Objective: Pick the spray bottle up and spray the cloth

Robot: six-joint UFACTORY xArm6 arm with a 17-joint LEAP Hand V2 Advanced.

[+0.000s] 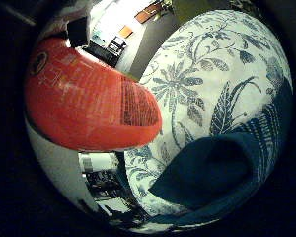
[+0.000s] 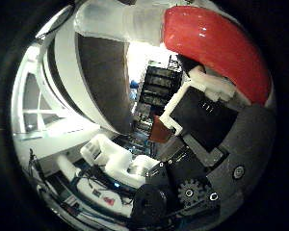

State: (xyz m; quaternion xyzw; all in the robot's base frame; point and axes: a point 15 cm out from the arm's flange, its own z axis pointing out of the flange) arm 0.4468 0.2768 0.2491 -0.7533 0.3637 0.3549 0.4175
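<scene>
In the little finger side palm view the red spray bottle, with a printed label, fills much of the picture, close to the palm. Beyond it lies the white cloth with a blue floral print, with something dark blue at the lower right. In the thumb side palm view the red bottle and its white spray head lie against the palm. My hand's black and white fingers are curled round the bottle, which is held above the cloth.
A white table surface runs beside the cloth. A room with shelves and furniture shows beyond the bottle. A white frame or window stands at one side.
</scene>
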